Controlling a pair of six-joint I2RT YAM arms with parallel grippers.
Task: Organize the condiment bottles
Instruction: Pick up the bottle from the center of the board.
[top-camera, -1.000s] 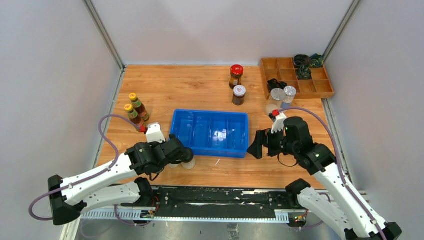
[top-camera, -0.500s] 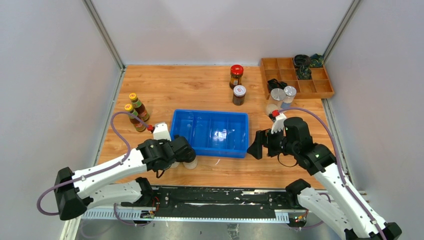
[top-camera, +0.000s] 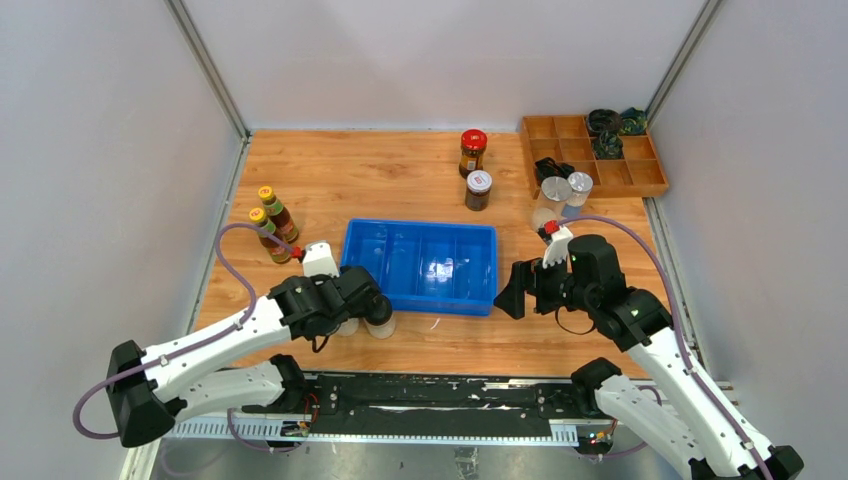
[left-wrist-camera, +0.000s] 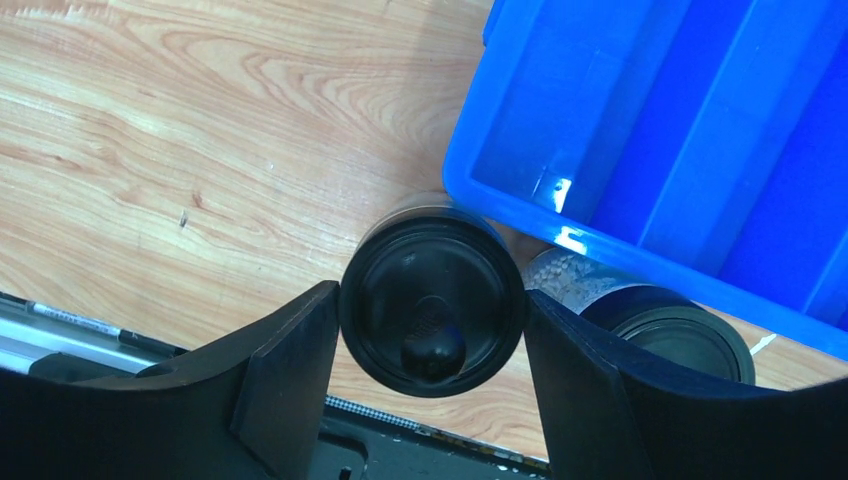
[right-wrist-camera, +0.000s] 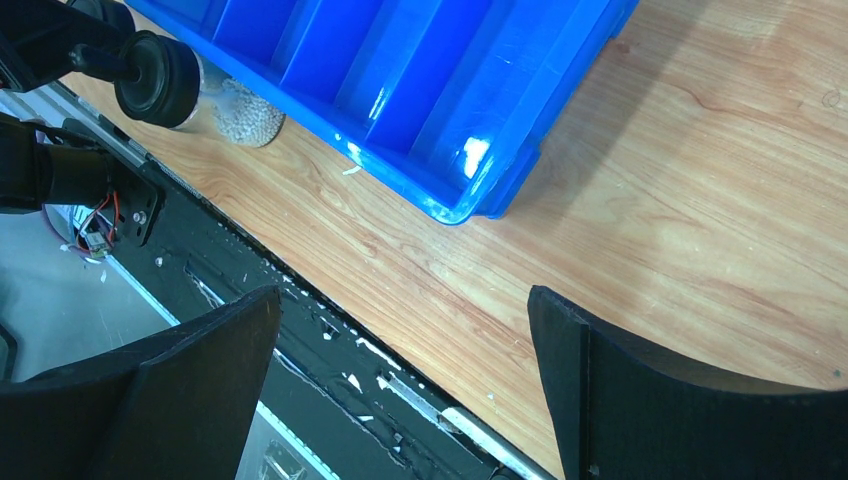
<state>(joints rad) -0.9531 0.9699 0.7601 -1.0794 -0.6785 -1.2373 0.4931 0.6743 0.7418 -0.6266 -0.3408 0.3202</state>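
1. Wooden table (top-camera: 400, 180), enclosed by plain grey walls (top-camera: 440, 60).
2. Blue divided bin (top-camera: 420, 265), which lay at the table's middle.
3. Wooden compartment tray (top-camera: 632, 175), which sat at the far right corner.
4. Black and green coiled items (top-camera: 606, 123), which occupied the tray's rear compartments.

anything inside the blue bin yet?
Nothing visible: the blue bin shows bare divided compartments. The left gripper, around a black-lidded shaker, covers its near-left corner from above; the wrist view shows it bare.

Left arm reaches low, its left hand (left-wrist-camera: 430, 305) clamping a shaker (left-wrist-camera: 430, 265) between both fingers (left-wrist-camera: 285, 365); right hand (right-wrist-camera: 405, 300) hovers, jaws wide apart.
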